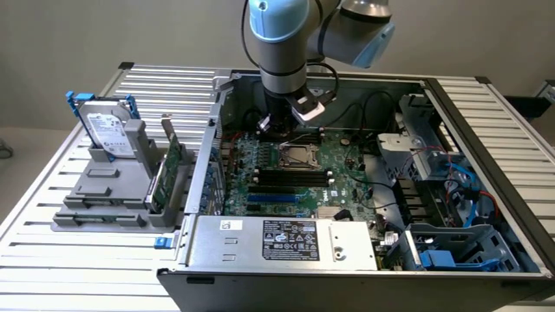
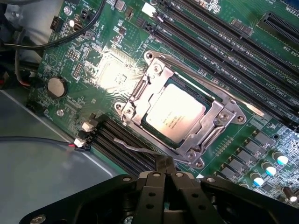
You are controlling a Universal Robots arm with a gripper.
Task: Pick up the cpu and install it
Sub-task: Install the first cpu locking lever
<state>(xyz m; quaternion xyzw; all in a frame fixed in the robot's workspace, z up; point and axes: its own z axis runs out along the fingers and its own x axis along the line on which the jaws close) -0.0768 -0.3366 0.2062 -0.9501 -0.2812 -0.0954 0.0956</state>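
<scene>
The cpu [image 2: 174, 114] lay flat, metal top up, in the motherboard socket [image 2: 218, 114] near the exterior view's centre; being square, it showed no long axis. The gripper [image 2: 164, 163], fingers clenched and empty, hovered near it.

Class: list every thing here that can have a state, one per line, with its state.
cpu, seated on the motherboard.
socket frame, down around the cpu.
gripper, jaws shut, empty, above the motherboard.
computer case, side open.
hard drive, upright in the grey holder, outside the case.
</scene>
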